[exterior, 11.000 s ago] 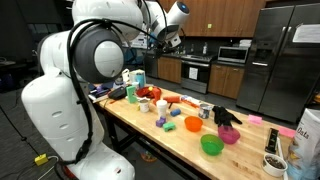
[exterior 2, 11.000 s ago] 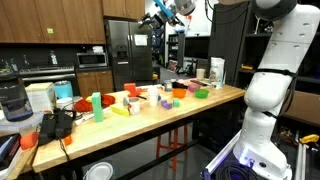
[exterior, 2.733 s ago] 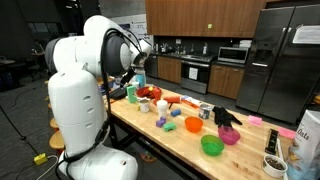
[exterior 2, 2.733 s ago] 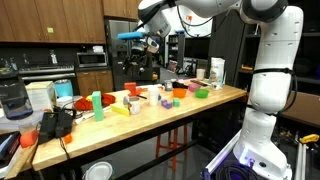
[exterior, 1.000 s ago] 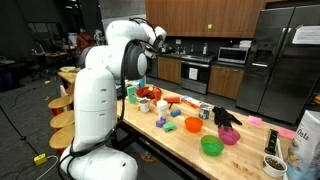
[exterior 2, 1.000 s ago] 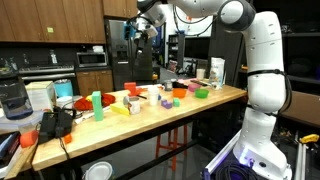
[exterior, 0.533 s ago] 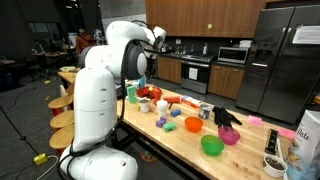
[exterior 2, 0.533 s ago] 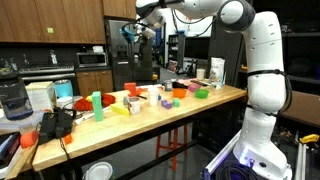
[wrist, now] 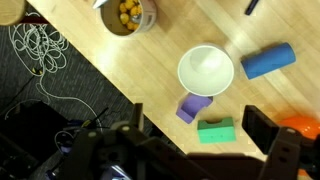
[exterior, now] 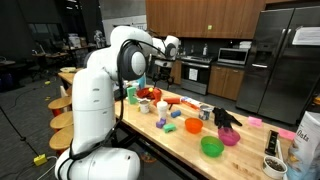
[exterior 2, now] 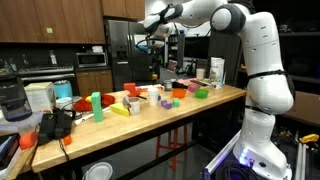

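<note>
The gripper (wrist: 196, 118) hangs wide open, empty, above the table (wrist: 110, 55). Beneath it: a white cup (wrist: 206, 70), purple block (wrist: 192, 108), green block (wrist: 215, 130).

Wrist view: orange object (wrist: 306, 126) cut off by the right edge; cup of yellow balls (wrist: 130, 12) cut off by the top edge; dark item (wrist: 252, 6) at the top edge, too little visible to identify. Hand (wrist: 198, 150): fingers blurred and clipped by the bottom edge. In both exterior views the hand is too small to read its jaws.
</note>
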### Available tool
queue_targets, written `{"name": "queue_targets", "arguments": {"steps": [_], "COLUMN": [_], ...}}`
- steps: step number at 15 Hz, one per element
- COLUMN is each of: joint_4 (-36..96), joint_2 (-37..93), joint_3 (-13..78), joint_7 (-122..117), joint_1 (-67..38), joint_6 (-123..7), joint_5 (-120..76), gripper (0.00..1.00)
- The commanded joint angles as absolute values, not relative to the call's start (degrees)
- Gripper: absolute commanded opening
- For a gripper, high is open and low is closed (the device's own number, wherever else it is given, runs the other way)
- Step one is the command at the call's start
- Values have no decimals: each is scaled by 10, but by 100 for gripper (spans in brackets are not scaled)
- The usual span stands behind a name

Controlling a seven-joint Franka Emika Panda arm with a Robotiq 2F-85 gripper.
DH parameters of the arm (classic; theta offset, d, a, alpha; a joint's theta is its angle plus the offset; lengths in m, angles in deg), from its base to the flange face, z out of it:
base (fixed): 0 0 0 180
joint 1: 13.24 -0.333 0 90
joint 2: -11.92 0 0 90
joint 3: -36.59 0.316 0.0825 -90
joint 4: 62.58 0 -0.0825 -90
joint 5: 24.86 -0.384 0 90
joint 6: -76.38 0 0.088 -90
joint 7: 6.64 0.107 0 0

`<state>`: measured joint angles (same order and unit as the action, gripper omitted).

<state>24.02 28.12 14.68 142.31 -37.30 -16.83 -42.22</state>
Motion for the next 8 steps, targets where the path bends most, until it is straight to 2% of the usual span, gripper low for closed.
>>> {"name": "queue_targets", "arguments": {"steps": [1,8], "joint_4": [240,238], "joint_2": [286,293], "joint_3": [135,127], "joint_7": [1423,1422], "joint_1": [-377,-385], "joint_6": [-168,-169], "joint_5": [-422,-422], "gripper": [100,100]}}
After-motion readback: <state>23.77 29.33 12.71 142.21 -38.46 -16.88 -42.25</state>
